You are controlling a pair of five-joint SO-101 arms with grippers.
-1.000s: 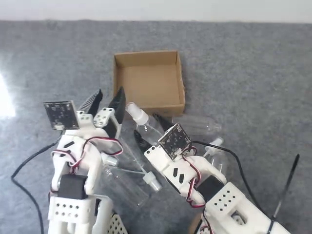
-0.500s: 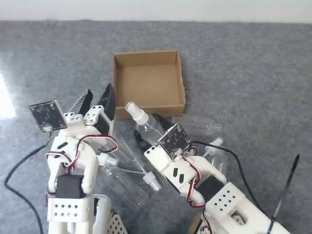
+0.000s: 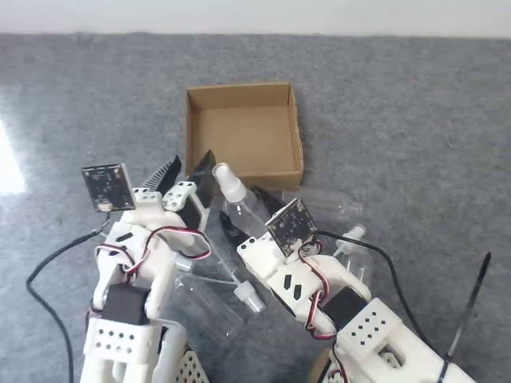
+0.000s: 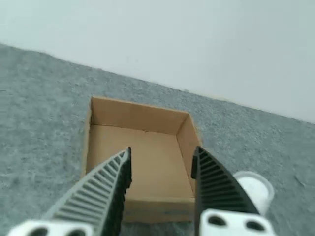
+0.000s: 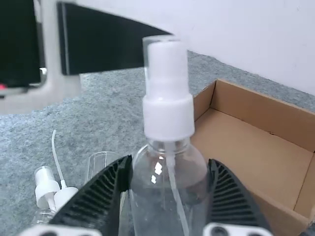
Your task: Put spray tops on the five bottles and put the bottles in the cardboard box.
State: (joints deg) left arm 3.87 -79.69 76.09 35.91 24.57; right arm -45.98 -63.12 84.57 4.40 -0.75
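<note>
My right gripper [image 5: 167, 173] is shut on an upright clear bottle [image 5: 166, 169] with a white spray top [image 5: 167, 98] on it. In the high view this bottle [image 3: 243, 209] leans toward the cardboard box [image 3: 296, 128], and the right gripper [image 3: 246, 211] holds its body. My left gripper [image 3: 192, 162] stands open just left of the spray top [image 3: 226, 181], at the box's near left corner. The left wrist view has the open left gripper [image 4: 162, 167] in front of the box [image 4: 106, 147], which has nothing in it, and the white cap [image 4: 253, 189] beside one finger.
Clear bottles lie on the grey carpet: one [image 3: 329, 204] to the right of the held bottle and one [image 3: 200, 299] between the arms, with a loose spray top [image 3: 251, 298]. Another spray top [image 3: 352, 235] lies right. Loose spray tops [image 5: 49, 191] lie near the held bottle.
My left gripper swung left, then back right, and now sits close beside the held bottle's spray top. The right gripper stayed shut on the bottle, barely shifting.
</note>
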